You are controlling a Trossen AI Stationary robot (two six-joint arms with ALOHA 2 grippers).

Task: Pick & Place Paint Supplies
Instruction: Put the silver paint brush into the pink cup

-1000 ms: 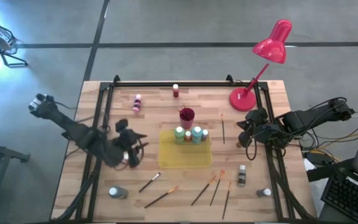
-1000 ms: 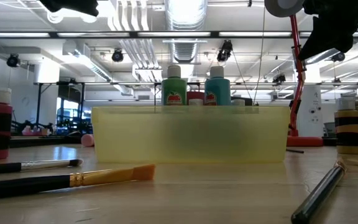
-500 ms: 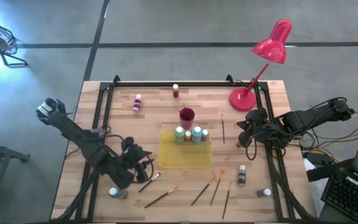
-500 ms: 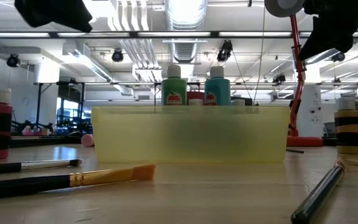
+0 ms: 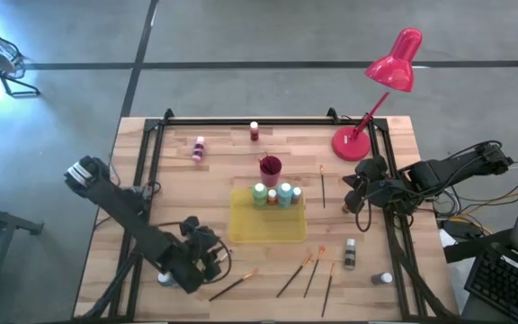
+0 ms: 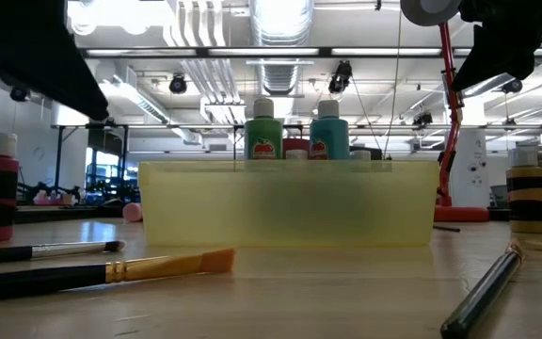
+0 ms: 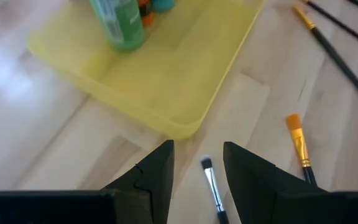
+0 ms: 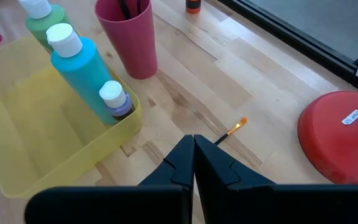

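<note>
My left gripper (image 5: 210,258) (image 7: 197,149) hangs open well above a thin dark brush (image 7: 212,186), one finger on either side of its bristle end, touching nothing. The brush lies flat on the table near the front. A brush with an orange tip (image 7: 298,142) (image 5: 235,285) lies beside it. A green bottle (image 5: 259,193), a light blue bottle (image 5: 284,192) and a small bottle (image 8: 113,98) stand in the yellow tray (image 5: 268,232). My right gripper (image 5: 358,191) (image 8: 193,140) waits shut above the table's right side.
A magenta cup (image 5: 270,166) stands behind the tray, a red lamp (image 5: 353,142) at the far right. Loose bottles stand at the far edge (image 5: 199,148) (image 5: 254,130) and near the front (image 5: 350,253) (image 5: 383,279). More brushes (image 5: 308,273) lie front right.
My left gripper has gone down and toward the table's near edge, away from the tray's left side and over the thin dark brush, and has rolled about its own axis. Its fingers have stayed open.
</note>
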